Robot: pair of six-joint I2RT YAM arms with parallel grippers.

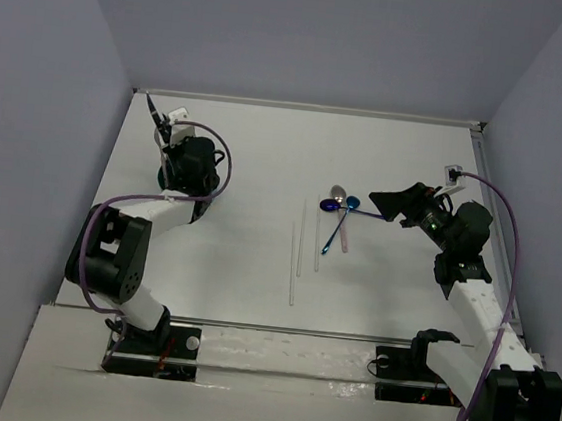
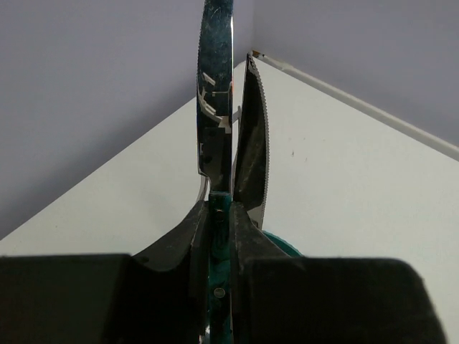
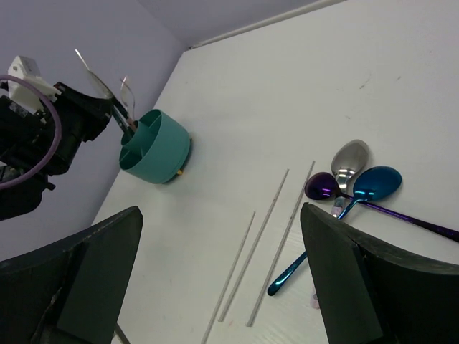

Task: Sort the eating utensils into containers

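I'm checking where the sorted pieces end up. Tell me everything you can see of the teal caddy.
The teal caddy is a round, smooth, plastic-looking tub, split inside by dividers. It stands upright on the white table near the left wall. A serrated knife stands in it, blade up, beside a teal-handled knife that the left tool is shut on.

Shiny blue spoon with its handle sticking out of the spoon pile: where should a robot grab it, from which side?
Best guess: take the shiny blue metal spoon by its free handle end, from straight above. It lies flat on the white table, and other spoons crowd its bowl end.
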